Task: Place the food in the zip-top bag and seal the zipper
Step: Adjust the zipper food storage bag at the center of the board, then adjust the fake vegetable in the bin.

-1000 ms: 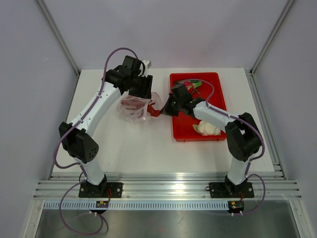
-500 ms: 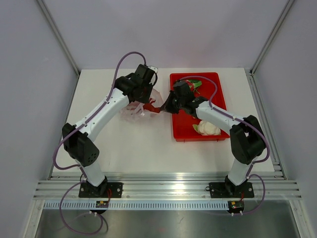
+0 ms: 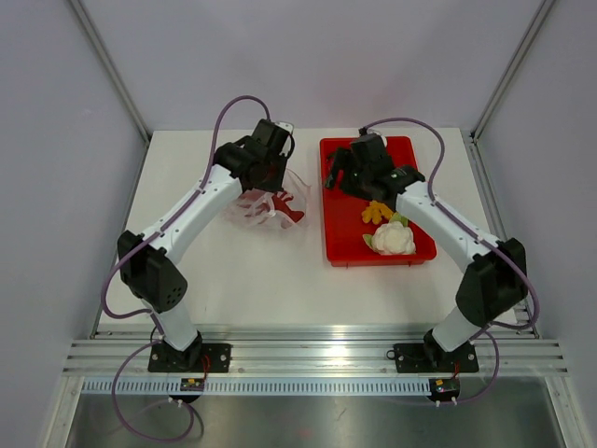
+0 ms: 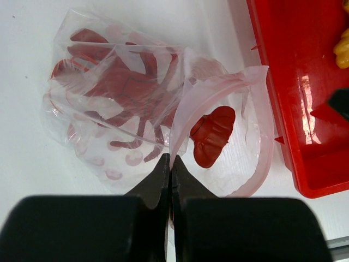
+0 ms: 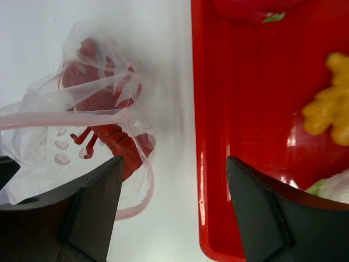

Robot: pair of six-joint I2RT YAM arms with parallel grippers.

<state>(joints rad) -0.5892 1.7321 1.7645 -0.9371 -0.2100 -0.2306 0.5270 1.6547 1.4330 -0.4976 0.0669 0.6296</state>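
R gripper has let go of the bag edge it held a sec ago and swung back over the red tray. Its jaws now stand wide apart w/ nothing between them, one finger over the white table, the other over the tray floor. L gripper has closed in the same time: tips pressed together, pinching a fold of the zip-top bag at its near side, right by the mouth. Bag lies crumpled on the table just left of the tray, mouth gaping toward it. Zipper is unsealed, the pink strip curving round in an open loop. Dark-red food sits inside the bag, seen thru the film, w/ one rounded red part lying in the mouth, inside the zipper loop. Rest of the food is in the tray's near half: orange-yellow piece just beside the white cauliflower piece, a bit of green at its edge. Pink fruit shows at the tray's far end, mostly cut off in R wrist view.
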